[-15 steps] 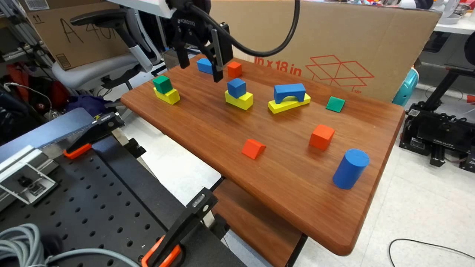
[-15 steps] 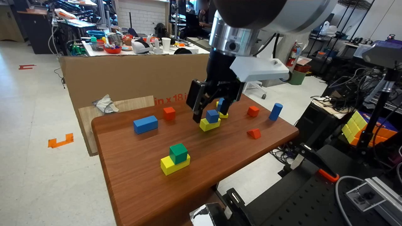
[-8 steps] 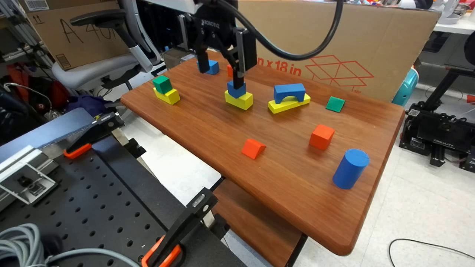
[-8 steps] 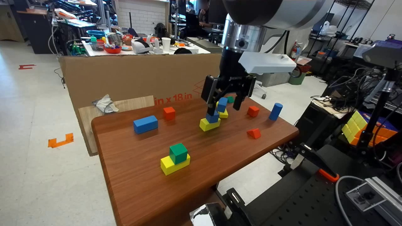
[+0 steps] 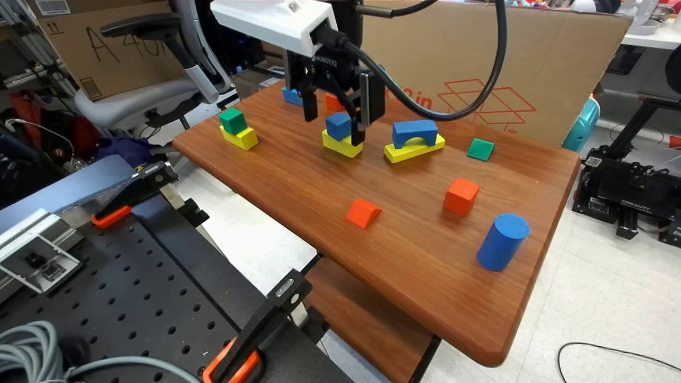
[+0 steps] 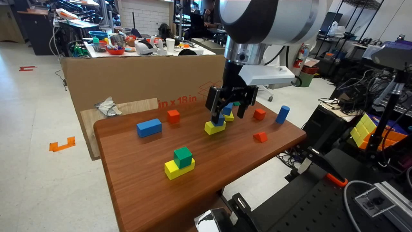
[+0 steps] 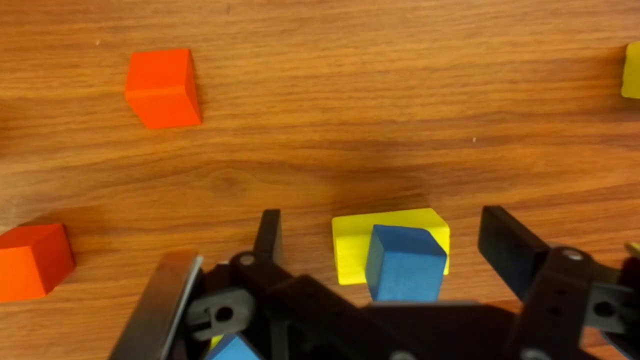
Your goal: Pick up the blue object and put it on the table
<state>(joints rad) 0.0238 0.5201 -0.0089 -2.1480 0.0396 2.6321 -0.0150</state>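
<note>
Probably light, stiff and fairly smooth, the blue cube (image 7: 407,267), atop a yellow block (image 7: 351,245) near the wide-spread gripper (image 7: 385,227), should be squeezed by opposite sides, clear of the block.

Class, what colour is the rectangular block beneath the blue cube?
The rectangular block is yellow; it shows best in the wrist view.

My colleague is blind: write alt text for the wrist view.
An open gripper frames a small blue cube, not yet grasped, atop a yellow block on a wooden table. Two red blocks lie to the left.
</note>
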